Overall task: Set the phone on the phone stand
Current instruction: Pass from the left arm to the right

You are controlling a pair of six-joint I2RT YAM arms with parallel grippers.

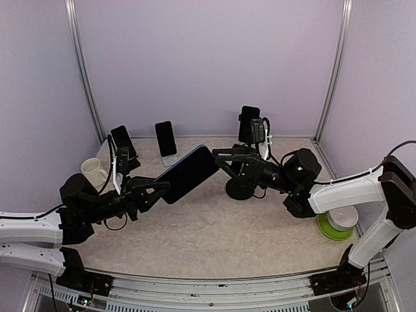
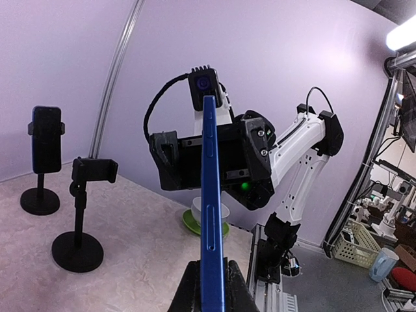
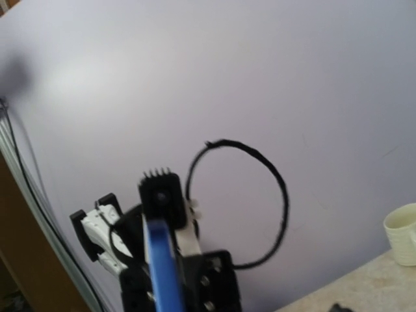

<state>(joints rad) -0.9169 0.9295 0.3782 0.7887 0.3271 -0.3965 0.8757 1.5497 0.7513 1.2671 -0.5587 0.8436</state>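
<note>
The left claw (image 2: 209, 283) sits closest, clamped on the lower end of the blue phone (image 2: 211, 195). The phone runs straight out ahead of it, edge-on, with its long axis aimed at the right claw (image 1: 224, 161). That claw faces back along the same line, jaws wide on either side of the phone's far tip; whether they touch it I cannot tell. The phone hangs above the tabletop (image 1: 214, 240). The empty phone stand (image 2: 79, 218) is ahead-left of the left claw and close under the right one, so the right arm looks nearer for placing.

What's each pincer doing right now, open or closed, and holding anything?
Left pincer: closed on the phone.
Right pincer: open, jaws on either side of the phone's far end, not gripping it.
</note>
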